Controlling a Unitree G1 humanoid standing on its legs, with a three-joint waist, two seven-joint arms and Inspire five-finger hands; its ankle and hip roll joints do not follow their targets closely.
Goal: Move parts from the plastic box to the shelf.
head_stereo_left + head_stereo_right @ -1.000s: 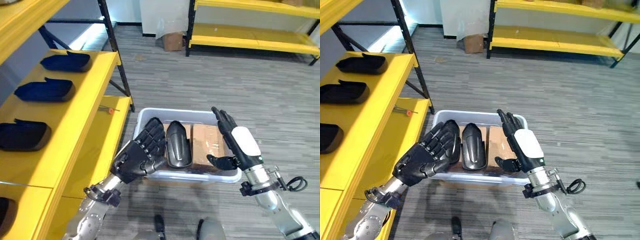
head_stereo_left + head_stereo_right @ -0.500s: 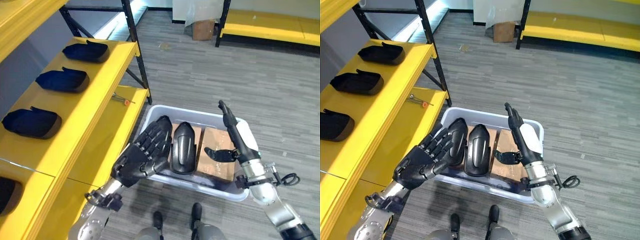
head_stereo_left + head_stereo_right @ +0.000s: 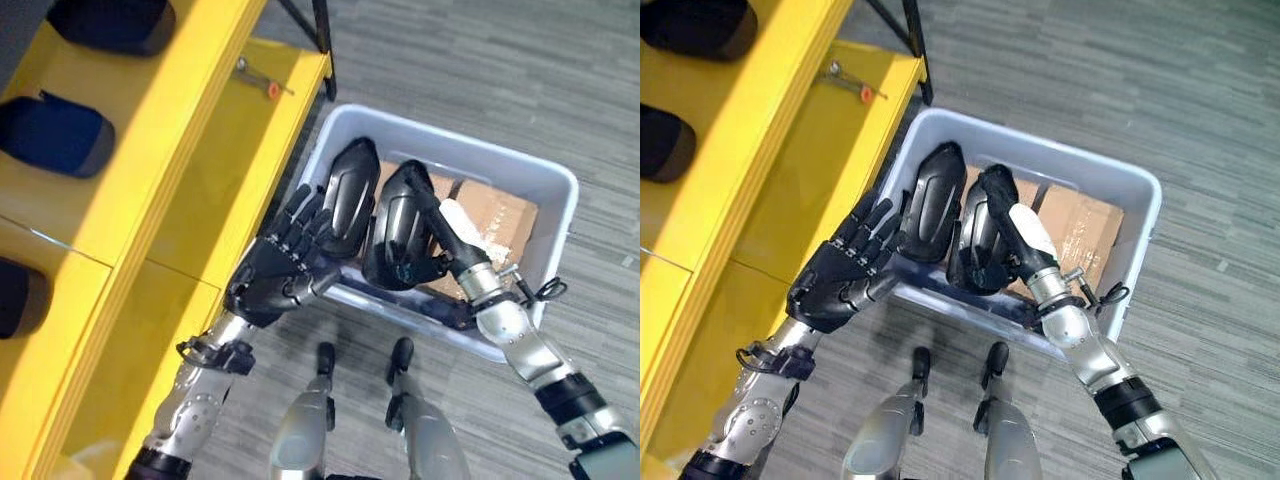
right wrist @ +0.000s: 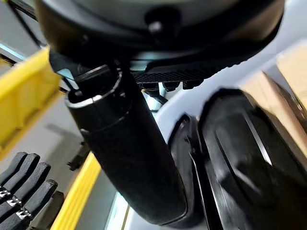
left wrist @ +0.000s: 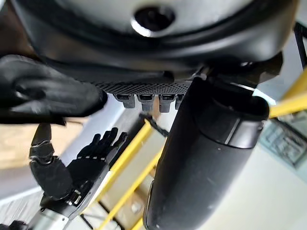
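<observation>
While closing on the right-hand part, start from the fingers: laid out straight along its domed back, thumb set against its near end, nothing yet curled round it. Wrap them over the far edge and bring the thumb in under the near one before lifting. Judged a slippery, rounded shell, so grip across the narrow width, not the length. Keep the right hand low until the hold feels firm. Then raise the part straight up, clear of the plastic box wall and of the left-hand part lying just beside it, touching or nearly so.

On the other side, fingers spread and straight, tips beside the middle of that left-hand part, gripping nothing. Left hand hovering over the box's near corner, next to the shelf. Best kept out of the lifting path, or used to steady the rim.

Both parts to be moved in the box, on cardboard. Other dark parts already lined up on the shelf's upper level. Small orange-tipped tool on the lower level.

Hard to tell: whether the right fingertips reach past the part's far edge. Undersides of both parts hidden. Shelf parts cut off at the frame edge.
</observation>
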